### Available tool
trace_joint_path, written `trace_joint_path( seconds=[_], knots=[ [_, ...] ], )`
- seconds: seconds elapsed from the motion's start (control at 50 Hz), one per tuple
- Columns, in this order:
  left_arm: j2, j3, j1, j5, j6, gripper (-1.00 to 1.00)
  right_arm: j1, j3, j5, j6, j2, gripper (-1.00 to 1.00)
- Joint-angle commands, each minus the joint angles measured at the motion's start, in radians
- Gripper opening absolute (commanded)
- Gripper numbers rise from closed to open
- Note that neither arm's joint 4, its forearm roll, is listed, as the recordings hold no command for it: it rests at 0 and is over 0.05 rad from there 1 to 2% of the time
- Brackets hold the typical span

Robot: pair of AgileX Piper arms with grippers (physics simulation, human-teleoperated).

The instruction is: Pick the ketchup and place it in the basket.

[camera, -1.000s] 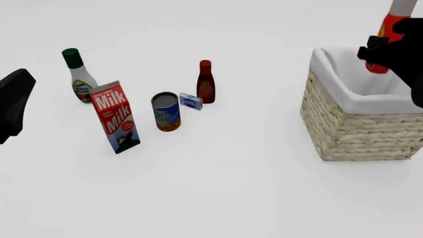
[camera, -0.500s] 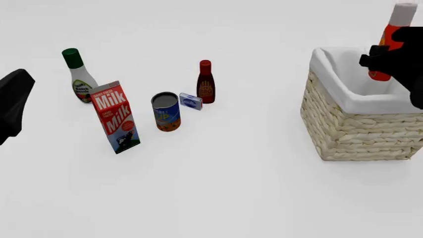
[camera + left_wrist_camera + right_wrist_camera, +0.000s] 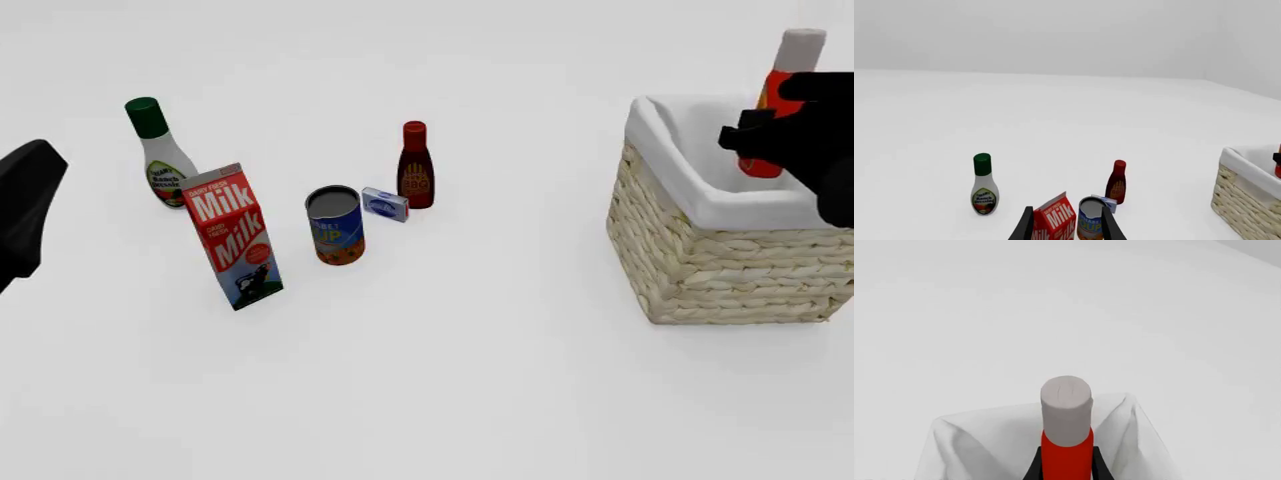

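Gripping the ketchup (image 3: pixel 781 95) upright, the right end effector (image 3: pixel 774 135) was observed above the basket (image 3: pixel 721 250). The left end effector (image 3: pixel 1066 227) was noted released, unloaded.

ketchup (image 3: pixel 778 100) body half hidden behind right pincer (image 3: pixel 781 125), basket (image 3: pixel 721 255) cut off at frame edge

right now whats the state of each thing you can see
ketchup: upright, held by the right gripper over the basket
basket: upright on the table, nothing seen resting inside
left gripper: open, holding nothing
milk carton: standing, tilted
can: upright
dark red bottle: upright, capped
green-capped bottle: upright, capped
small box: beside the can
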Motion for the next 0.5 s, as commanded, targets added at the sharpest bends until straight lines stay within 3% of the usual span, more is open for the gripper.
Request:
trace_joint_path(
  seconds=[0.02,0.42,0.44,0.5],
  knots=[
    [-0.003,-0.006,0.001,0.004,0.0,1.0,-0.006,-0.008,-0.007,0.009,0.035,-1.0],
    [-0.012,-0.015,0.002,0.016,0.004,1.0,-0.011,-0.012,-0.017,-0.005,0.08,-1.0],
    [-0.011,-0.015,0.002,0.016,0.005,1.0,-0.016,-0.011,-0.019,-0.01,0.079,1.0],
    [-0.012,-0.016,0.001,0.017,0.006,1.0,-0.008,-0.006,-0.019,-0.004,0.071,1.0]
  ],
)
